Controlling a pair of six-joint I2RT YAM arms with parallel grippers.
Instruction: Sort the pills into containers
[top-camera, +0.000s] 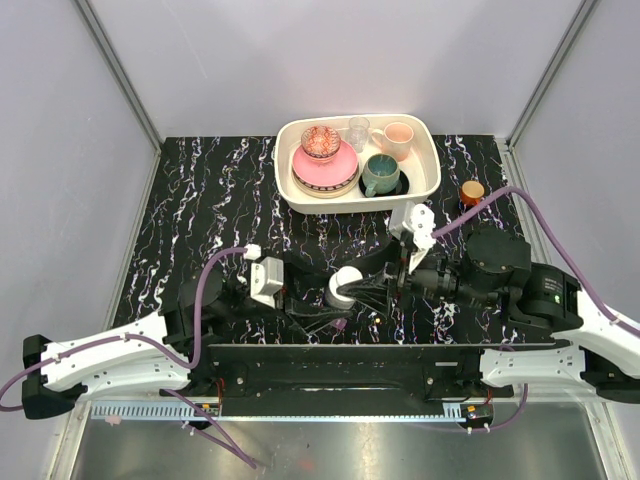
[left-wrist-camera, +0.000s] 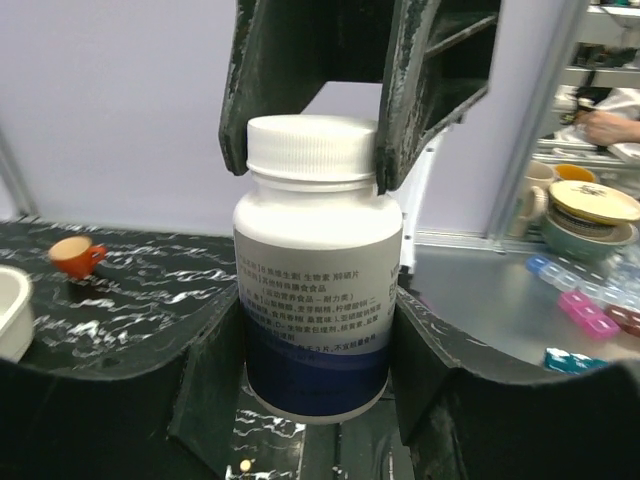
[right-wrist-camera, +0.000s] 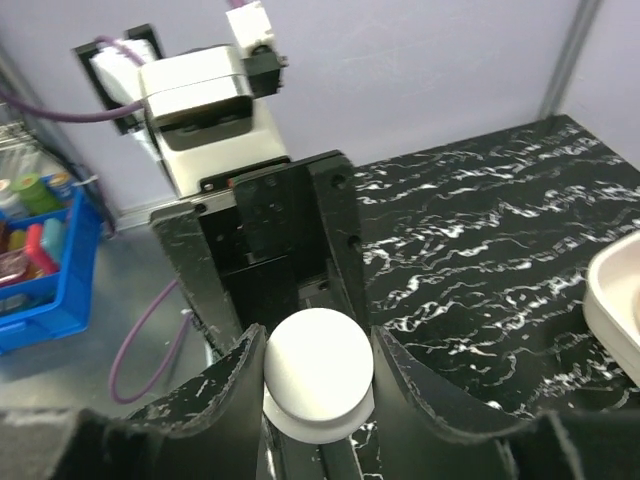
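Observation:
A white bottle (left-wrist-camera: 318, 270) with a blue band stands upright near the table's front middle (top-camera: 345, 290). My left gripper (left-wrist-camera: 318, 345) is shut on its body, one finger on each side. From above and the right, my right gripper (right-wrist-camera: 318, 372) is shut on the bottle's white cap (right-wrist-camera: 318, 375); its dark fingers (left-wrist-camera: 415, 90) press the cap's sides in the left wrist view. One tiny yellowish pill (left-wrist-camera: 243, 465) lies on the black table just under the bottle. A small purple piece (top-camera: 338, 325), probably the containers' box, shows beneath the arms, mostly hidden.
A cream tray (top-camera: 432, 165) of bowls, cups and a glass stands at the back middle. To its right is a small orange cup. The marbled black table (top-camera: 210, 200) ends at grey walls on three sides.

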